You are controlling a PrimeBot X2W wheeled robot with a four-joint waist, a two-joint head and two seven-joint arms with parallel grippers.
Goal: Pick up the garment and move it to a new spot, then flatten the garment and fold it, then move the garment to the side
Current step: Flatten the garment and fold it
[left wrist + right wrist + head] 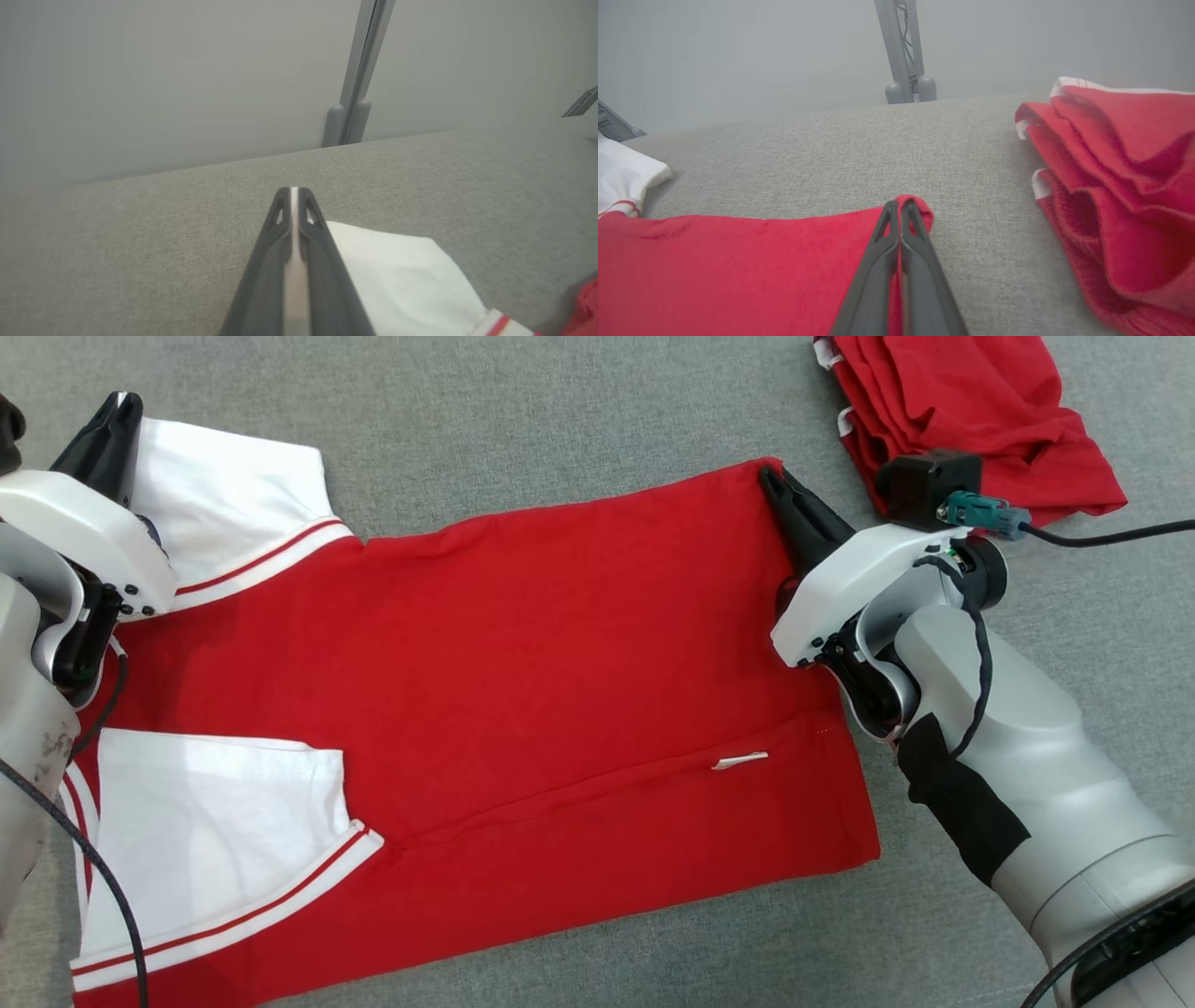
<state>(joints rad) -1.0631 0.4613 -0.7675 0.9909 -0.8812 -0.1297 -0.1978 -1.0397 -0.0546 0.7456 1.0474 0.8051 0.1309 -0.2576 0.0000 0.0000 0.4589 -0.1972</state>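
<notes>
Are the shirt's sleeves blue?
No, the red shirt has white sleeves with thin red stripes near their edges.

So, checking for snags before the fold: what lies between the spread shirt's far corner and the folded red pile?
Just bare grey surface lies between the shirt and the pile, seen clearest in the right wrist view.

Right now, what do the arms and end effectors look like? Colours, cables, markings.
The left end effector and right end effector each have two long dark grey fingers with triangular cut-outs, on white shells. Pale grey right forearm with black wrap and thin black cable. Black camera box with teal connector at its wrist. Grey, scuffed left forearm.
</notes>
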